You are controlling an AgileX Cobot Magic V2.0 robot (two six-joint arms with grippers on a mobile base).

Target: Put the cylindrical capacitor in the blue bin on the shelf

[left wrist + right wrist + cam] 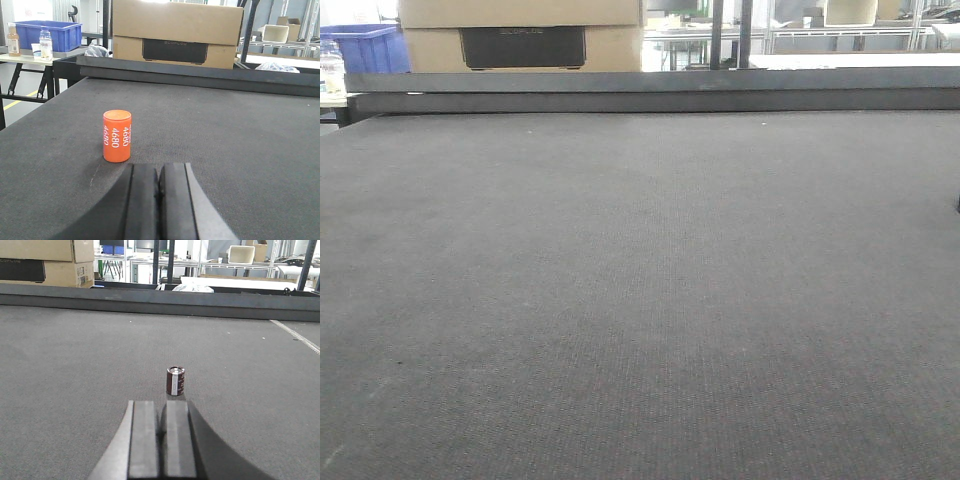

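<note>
The cylindrical capacitor (175, 381), small and dark brown with a silver stripe, stands upright on the dark grey mat. It is just ahead and slightly right of my right gripper (161, 405), which is shut and empty. My left gripper (159, 167) is also shut with nothing in it. A blue bin (47, 35) sits on a pale side table far off to the left, and its corner shows as the blue bin (365, 48) in the front view. Steel racking (840, 35) far behind may be the shelf; I cannot tell.
An orange cylinder (117, 136) marked 4680 stands upright ahead-left of the left fingers. A raised dark rail (650, 92) bounds the mat's far side. Behind it is a big cardboard box (175, 32). Bottles (45, 44) stand by the blue bin.
</note>
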